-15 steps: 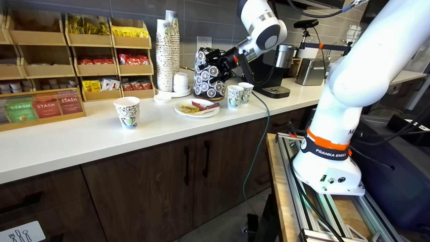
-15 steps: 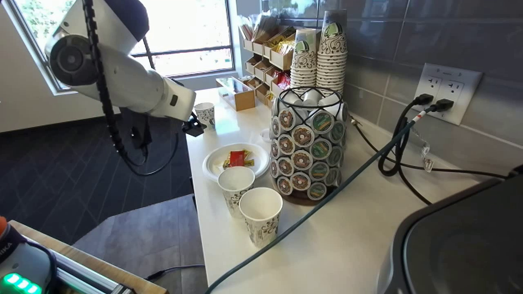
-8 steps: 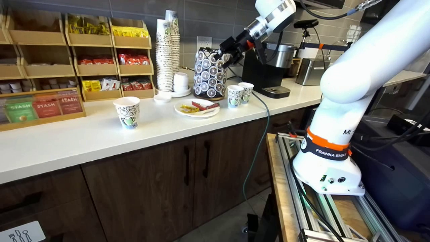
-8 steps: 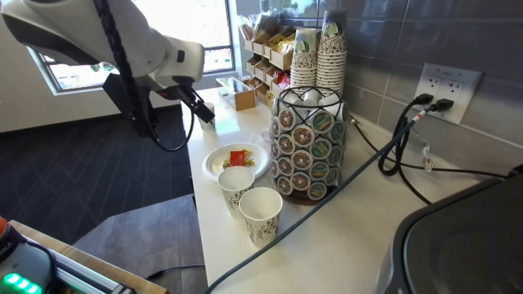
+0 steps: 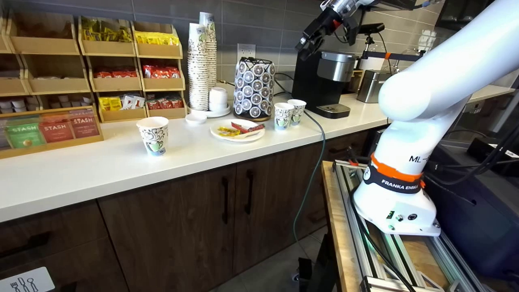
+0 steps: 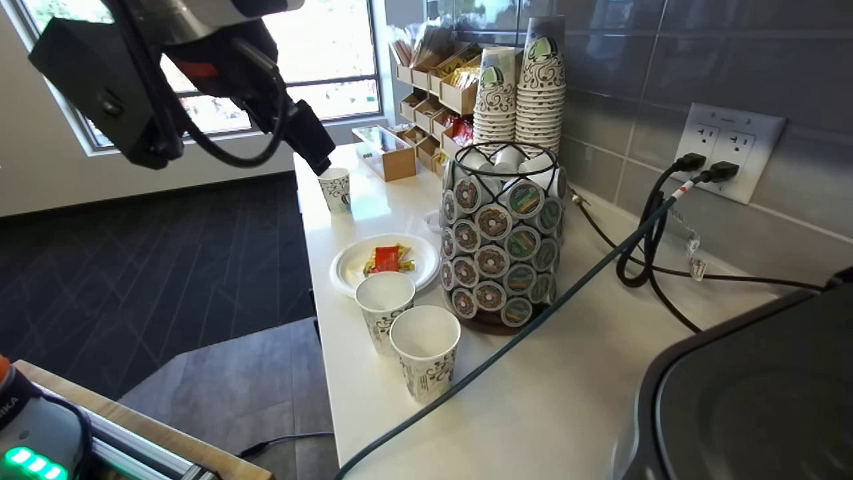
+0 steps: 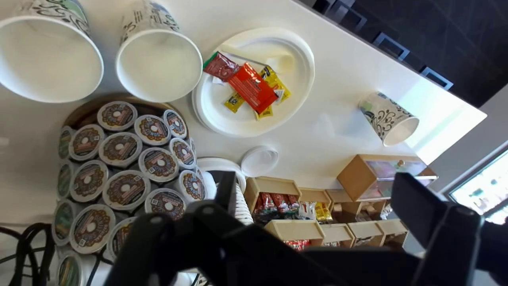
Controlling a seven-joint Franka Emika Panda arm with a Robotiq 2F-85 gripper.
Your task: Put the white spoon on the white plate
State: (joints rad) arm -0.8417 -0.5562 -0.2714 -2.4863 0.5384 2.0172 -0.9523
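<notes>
I'm seeing the spoon (image 7: 285,64) lying on the plate (image 7: 242,119), so I'm judging placement done and nothing left; my gripper (image 7: 318,196) is hanging spread, holding nothing.

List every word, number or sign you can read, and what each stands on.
"STASH": on the green packet, the red packet and the maroon packet in the tea box.
"ML-": on the robot arm; rest unclear.
"FRANKA EMIKA": on the dark band around its base.
Fork, knife and spoon symbols, no visible words: on the drawer label.
Unreadably small or blurred: coffee pods, sachets on the white plate, paper cup, outlet.
</notes>
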